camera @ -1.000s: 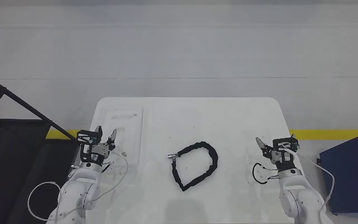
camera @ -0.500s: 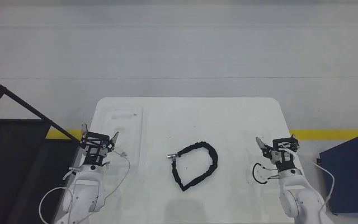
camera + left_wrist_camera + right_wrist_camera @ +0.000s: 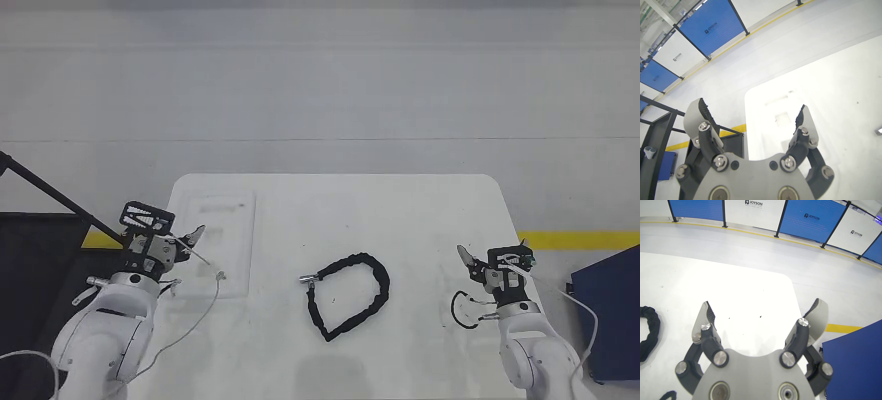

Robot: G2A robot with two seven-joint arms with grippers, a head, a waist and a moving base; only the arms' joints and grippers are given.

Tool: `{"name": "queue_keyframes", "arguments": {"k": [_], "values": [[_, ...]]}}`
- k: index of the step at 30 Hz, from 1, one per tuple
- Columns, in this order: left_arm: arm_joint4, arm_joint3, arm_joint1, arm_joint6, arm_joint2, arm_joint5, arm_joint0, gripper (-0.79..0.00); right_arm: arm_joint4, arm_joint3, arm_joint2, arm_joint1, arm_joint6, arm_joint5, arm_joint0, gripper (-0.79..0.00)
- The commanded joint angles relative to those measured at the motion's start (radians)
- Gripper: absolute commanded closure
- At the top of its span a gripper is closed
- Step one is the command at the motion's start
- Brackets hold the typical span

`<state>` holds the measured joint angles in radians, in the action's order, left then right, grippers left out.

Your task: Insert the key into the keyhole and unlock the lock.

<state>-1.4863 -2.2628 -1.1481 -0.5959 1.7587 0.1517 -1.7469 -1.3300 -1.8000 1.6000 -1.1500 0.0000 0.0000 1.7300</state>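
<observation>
A black fabric-covered chain lock (image 3: pixel 352 292) lies curled at the table's middle, its metal lock end (image 3: pixel 308 282) pointing left. Part of the chain (image 3: pixel 650 325) shows in the right wrist view. A small silver piece (image 3: pixel 219 274), the lock's own metal end, lies at the chain's left, also seen as a metal piece (image 3: pixel 878 131). My left gripper (image 3: pixel 168 237) (image 3: pixel 752 106) hangs open and empty over the table's left edge. My right gripper (image 3: pixel 492 251) (image 3: pixel 761 303) stands open and empty near the right edge, far from the lock.
A flat white tray (image 3: pixel 222 240) (image 3: pixel 770 121) with a shallow recess lies at the table's left. A black cable loop (image 3: pixel 458 308) sits by the right arm. A dark frame (image 3: pixel 664 121) stands off the table's left side, and a blue panel (image 3: pixel 853 361) off the right.
My left arm has swung outward to the left and turned, carrying its open gripper toward the table's left edge. The right arm and the lock have not moved.
</observation>
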Motion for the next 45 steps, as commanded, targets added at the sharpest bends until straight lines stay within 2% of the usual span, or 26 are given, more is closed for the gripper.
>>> {"name": "queue_keyframes", "arguments": {"k": [1, 5, 10, 13, 20, 35, 41, 45], "values": [[0.056, -0.035, 0.004, -0.084, 0.020, 0.076, 0.007, -0.785, 0.000, 0.000, 0.000, 0.000, 0.000, 0.000, 0.000, -0.785], [0.253, -0.074, 0.010, -0.300, 0.063, 0.181, 0.032, -0.785, 0.000, 0.000, 0.000, 0.000, 0.000, 0.000, 0.000, -0.785], [0.378, -0.064, 0.023, -0.520, 0.074, 0.244, 0.090, -0.785, 0.000, 0.000, 0.000, 0.000, 0.000, 0.000, 0.000, -0.785], [0.431, -0.029, 0.030, -0.633, 0.050, 0.257, 0.127, -0.785, 0.000, 0.000, 0.000, 0.000, 0.000, 0.000, 0.000, -0.785], [0.462, 0.098, 0.044, -0.804, -0.045, 0.259, 0.239, -0.785, 0.000, 0.000, 0.000, 0.000, 0.000, 0.000, 0.000, -0.785], [0.449, 0.348, 0.072, -0.905, -0.280, 0.167, 0.458, -0.785, 0.000, 0.000, 0.000, 0.000, 0.000, 0.000, 0.000, -0.785], [0.480, 0.391, 0.085, -0.939, -0.320, 0.134, 0.500, -0.785, 0.000, 0.000, 0.000, 0.000, 0.000, 0.000, 0.000, -0.785], [0.535, 0.429, 0.094, -0.940, -0.330, 0.115, 0.503, -0.785, 0.000, 0.000, 0.000, 0.000, 0.000, 0.000, 0.000, -0.785]]}}
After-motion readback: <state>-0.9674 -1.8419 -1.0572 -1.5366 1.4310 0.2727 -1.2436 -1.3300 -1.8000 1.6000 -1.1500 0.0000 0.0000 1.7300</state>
